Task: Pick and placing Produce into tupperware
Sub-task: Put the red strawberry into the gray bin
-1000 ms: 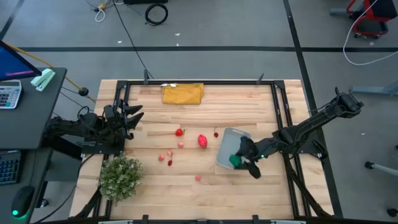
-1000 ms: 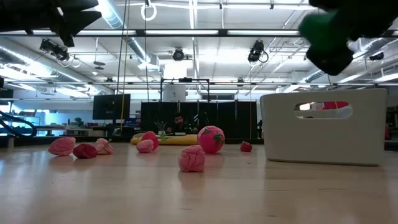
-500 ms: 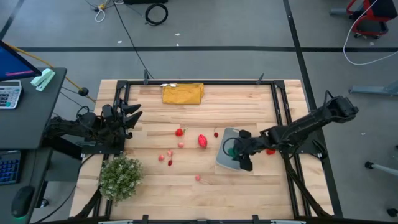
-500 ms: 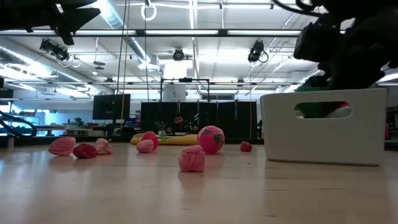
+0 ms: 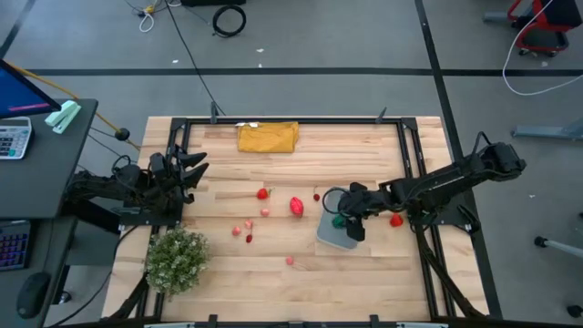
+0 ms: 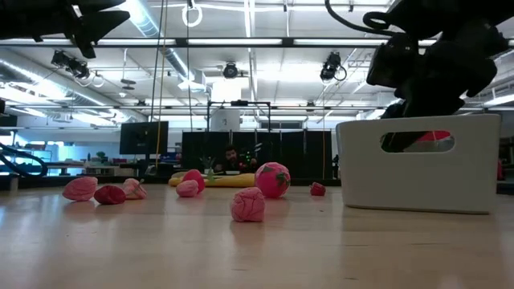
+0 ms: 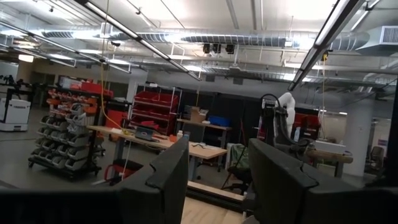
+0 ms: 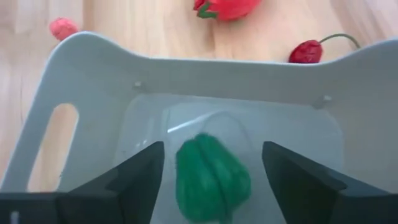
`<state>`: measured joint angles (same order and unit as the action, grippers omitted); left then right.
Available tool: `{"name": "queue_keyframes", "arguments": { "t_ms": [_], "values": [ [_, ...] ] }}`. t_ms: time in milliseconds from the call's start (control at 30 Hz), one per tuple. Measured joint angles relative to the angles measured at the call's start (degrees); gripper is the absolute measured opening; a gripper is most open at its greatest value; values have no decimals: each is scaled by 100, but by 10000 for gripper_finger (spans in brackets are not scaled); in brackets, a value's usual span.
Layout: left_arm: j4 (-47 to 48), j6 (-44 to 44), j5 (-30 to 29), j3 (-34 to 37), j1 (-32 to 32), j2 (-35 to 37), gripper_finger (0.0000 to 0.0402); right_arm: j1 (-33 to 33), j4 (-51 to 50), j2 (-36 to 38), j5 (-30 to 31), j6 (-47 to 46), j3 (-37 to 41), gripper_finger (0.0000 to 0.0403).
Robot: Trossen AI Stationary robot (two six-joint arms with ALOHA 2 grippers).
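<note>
The tupperware [image 5: 333, 239] stands right of the table's middle, and my right gripper [image 5: 349, 224] reaches down into it from the right. Its fingers are open on either side of a green produce piece [image 8: 212, 177] on the container's floor, with a gap on each side. Red and pink produce lies on the wood left of the container: a large red piece [image 5: 297, 206], a strawberry [image 5: 263, 193], a cherry [image 5: 317, 195] and several small pink ones [image 5: 248, 225]. My left gripper [image 5: 196, 165] waits open at the table's left edge, pointing up into the room.
A mustard-yellow cloth [image 5: 268, 137] lies at the far edge. A bushy pale-green plant [image 5: 176, 258] stands at the near left corner. A black frame rail [image 5: 407, 155] runs round the table. In the low view the tupperware's wall [image 6: 418, 181] hides my right fingertips.
My right gripper has moved toward the table's far edge and a little left, tipping further down, and sunk into the tupperware with the green piece. The piece, held high above the container a second ago, now lies free between the fingers.
</note>
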<state>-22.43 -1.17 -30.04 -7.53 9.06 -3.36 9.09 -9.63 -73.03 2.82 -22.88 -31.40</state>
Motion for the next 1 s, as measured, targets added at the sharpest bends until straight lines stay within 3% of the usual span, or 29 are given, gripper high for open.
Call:
{"name": "queue_keyframes", "arguments": {
  "t_ms": [433, 667, 833, 1000],
  "values": [
    [15, 48, 2, 0, 0, 0, 172, -382, -66, 105, -5, -325, -17, 283],
    [14, 44, 1, 0, 0, 0, 172, -373, -233, 565, -121, -436, -487, 270],
    [8, 44, 1, 0, 0, 0, 172, -278, -1139, 938, -167, -617, -985, 262],
    [6, 42, 1, 0, 0, -2, 172, 64, -2471, 1192, -183, -1698, -1217, 253]
  ]
}}
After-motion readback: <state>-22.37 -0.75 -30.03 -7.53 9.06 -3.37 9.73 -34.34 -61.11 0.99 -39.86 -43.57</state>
